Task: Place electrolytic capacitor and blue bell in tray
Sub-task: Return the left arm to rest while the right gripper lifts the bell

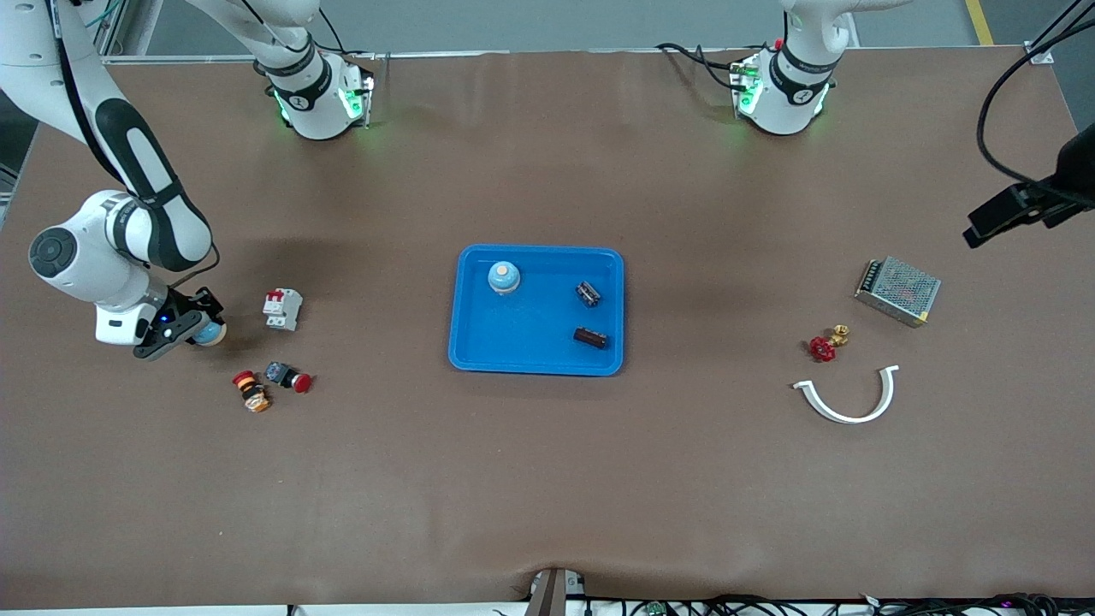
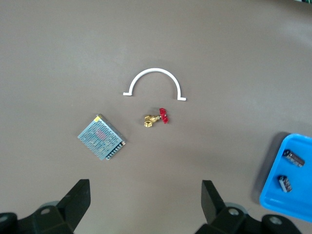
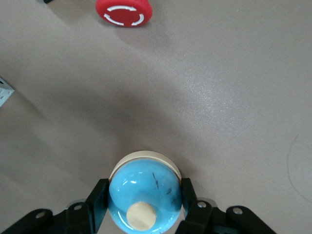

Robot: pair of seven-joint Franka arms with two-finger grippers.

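Only white arrows (no words) on the red button (image 3: pixel 123 11).

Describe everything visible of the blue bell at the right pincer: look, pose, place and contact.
The blue bell is a glossy light-blue dome with a cream knob on top and a cream base rim, faint dark scuffs on its shell. It stands upright on the brown table at the right arm's end, beside a white breaker. The right pincer is shut on it, one finger at each flank.
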